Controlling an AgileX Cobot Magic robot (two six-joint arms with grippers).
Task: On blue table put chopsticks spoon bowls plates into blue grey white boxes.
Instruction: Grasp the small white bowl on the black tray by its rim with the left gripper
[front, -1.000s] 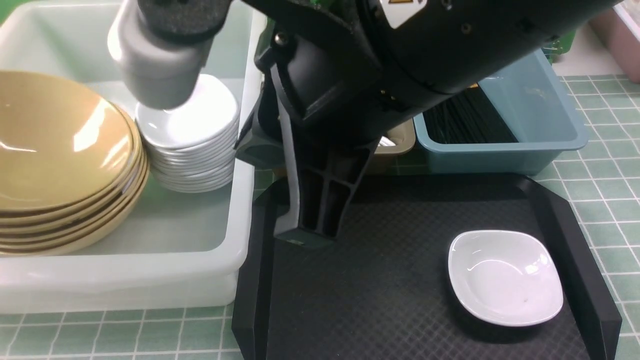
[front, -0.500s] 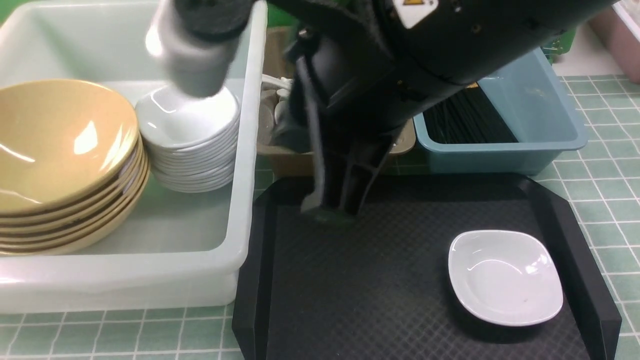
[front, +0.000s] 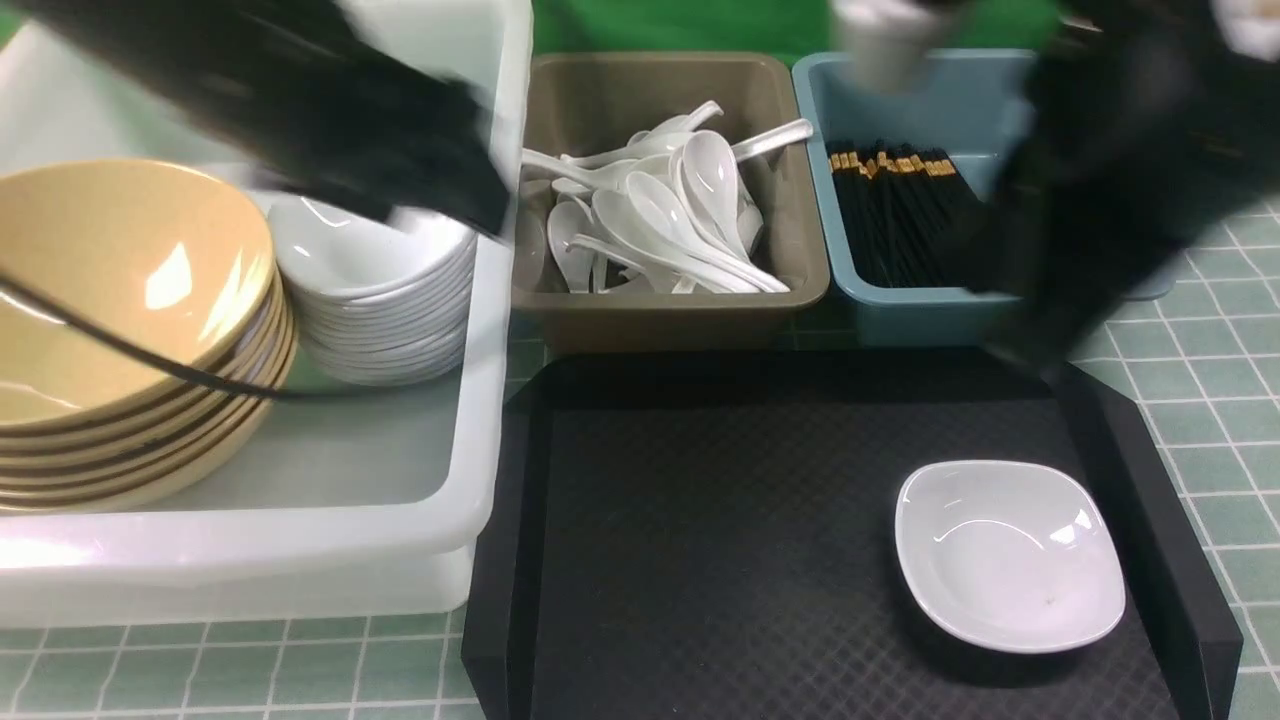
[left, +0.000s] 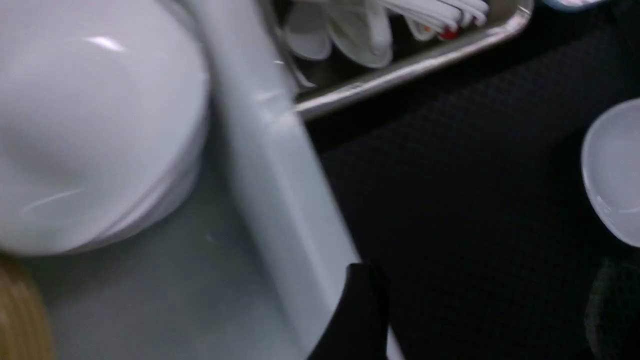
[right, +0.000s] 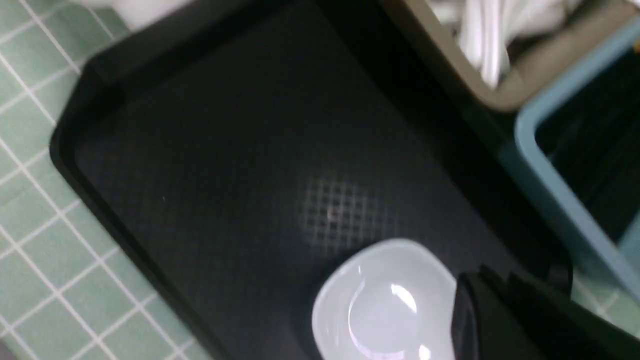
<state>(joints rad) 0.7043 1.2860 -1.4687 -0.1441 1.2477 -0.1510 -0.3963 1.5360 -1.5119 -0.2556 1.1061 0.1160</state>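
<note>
The left gripper (left: 480, 310) hangs over the left edge of the black tray (front: 720, 560), where that edge runs along the wall of the white box (front: 480, 420). Its jaws stand wide with nothing between them. The right gripper (right: 505, 320) hovers above the tray's right side. It shows as a large dark blur, and its jaws are nearly closed. Both arms are smeared with motion in the front view.

Close by the right gripper, toward the tray's near right corner, lies one loose plate (front: 1010, 555), upright and alone. I see nothing else on the tray.

The rest looks sorted. In the white box, left of the tray, a stack of plates (front: 385, 300) sits just beside a stack of yellow bowls (front: 120, 300). Beyond the tray's far edge the grey box (front: 660, 320) holds a heap of spoons (front: 680, 220). Beyond the far right corner the blue box (front: 900, 320) holds the chopsticks (front: 890, 210). Everything stands on the tiled surface (front: 250, 660).

So the step in hand seems to be that last plate. The next move, I would say, needs a gripper with open jaws to come down over the plate's rim and pinch it. It must then lift the plate clear of the tray's raised lip, carry it left to the white box and set it squarely on the plate stack. The glossy rim may slip, so the grip should be well seated.
</note>
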